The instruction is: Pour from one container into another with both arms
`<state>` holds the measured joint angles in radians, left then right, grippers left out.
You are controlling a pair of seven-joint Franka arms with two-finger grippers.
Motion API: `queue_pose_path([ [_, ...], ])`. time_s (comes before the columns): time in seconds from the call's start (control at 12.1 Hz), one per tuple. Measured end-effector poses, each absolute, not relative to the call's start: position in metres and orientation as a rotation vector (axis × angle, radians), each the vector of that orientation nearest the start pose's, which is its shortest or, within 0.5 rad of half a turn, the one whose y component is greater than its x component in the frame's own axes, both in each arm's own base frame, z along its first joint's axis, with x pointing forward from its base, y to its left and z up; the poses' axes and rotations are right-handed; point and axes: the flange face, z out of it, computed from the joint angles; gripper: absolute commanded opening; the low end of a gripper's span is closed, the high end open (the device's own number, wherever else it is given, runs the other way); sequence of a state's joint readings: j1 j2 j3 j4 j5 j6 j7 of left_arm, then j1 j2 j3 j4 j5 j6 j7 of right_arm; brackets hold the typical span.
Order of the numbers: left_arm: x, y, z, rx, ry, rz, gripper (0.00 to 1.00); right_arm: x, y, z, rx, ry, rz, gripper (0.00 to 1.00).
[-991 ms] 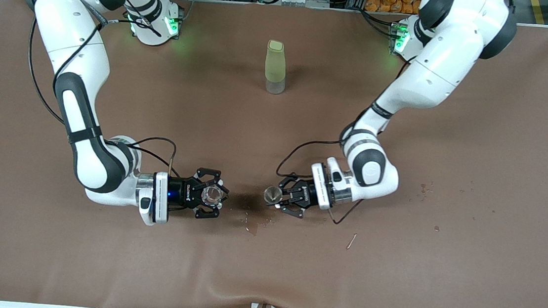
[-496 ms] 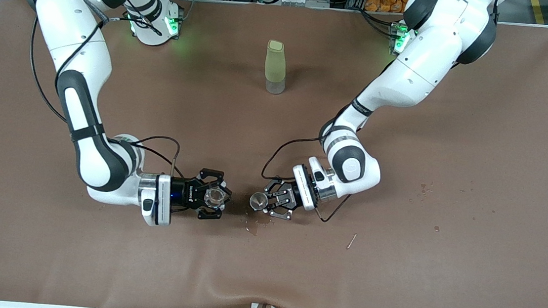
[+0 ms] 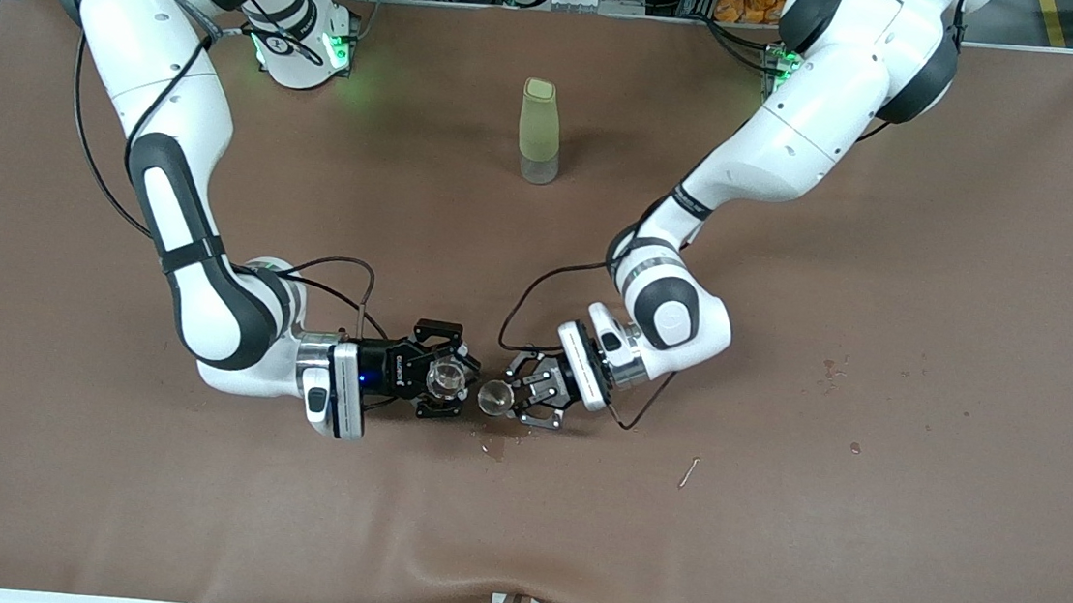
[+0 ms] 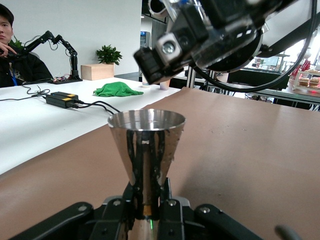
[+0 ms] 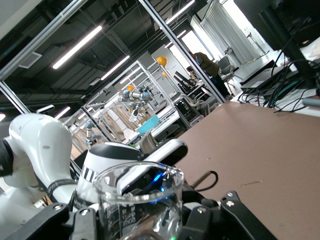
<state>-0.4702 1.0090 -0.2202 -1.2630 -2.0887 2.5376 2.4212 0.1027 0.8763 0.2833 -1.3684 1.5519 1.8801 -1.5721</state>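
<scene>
My right gripper (image 3: 444, 382) is shut on a clear glass beaker (image 3: 443, 379), held upright well above the brown mat. My left gripper (image 3: 503, 400) is shut on a small metal cone-shaped cup (image 3: 492, 398), whose rim sits almost against the beaker. In the left wrist view the metal cup (image 4: 146, 140) stands upright, the left gripper (image 4: 146, 195) pinches its narrow waist, and the right gripper (image 4: 200, 35) hangs close above it. In the right wrist view the beaker (image 5: 140, 200) fills the right gripper (image 5: 142, 222). I cannot tell what either container holds.
A tall pale green bottle (image 3: 539, 132) stands mid-table, farther from the front camera than both grippers. Wet spots (image 3: 494, 448) mark the mat under the grippers. A thin stick (image 3: 689, 471) and small stains (image 3: 830, 368) lie toward the left arm's end.
Both grippers have moved toward each other with their containers. The gap between beaker and metal cup has shrunk from wide to almost nothing.
</scene>
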Motion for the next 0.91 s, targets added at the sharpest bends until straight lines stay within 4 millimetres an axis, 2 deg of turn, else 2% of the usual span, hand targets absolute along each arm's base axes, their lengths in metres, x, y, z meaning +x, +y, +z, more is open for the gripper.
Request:
queue_pose_path([
  [0.33, 0.625, -0.437, 0.16, 1.727, -1.025, 1.295, 0.0, 0.674, 0.317, 0.264, -1.398, -0.65, -0.544, 0.0],
  [0.91, 0.624, -0.44, 0.16, 1.725, -1.027, 1.294, 0.0, 0.671, 0.315, 0.264, -1.384, -0.564, -0.445, 0.0],
])
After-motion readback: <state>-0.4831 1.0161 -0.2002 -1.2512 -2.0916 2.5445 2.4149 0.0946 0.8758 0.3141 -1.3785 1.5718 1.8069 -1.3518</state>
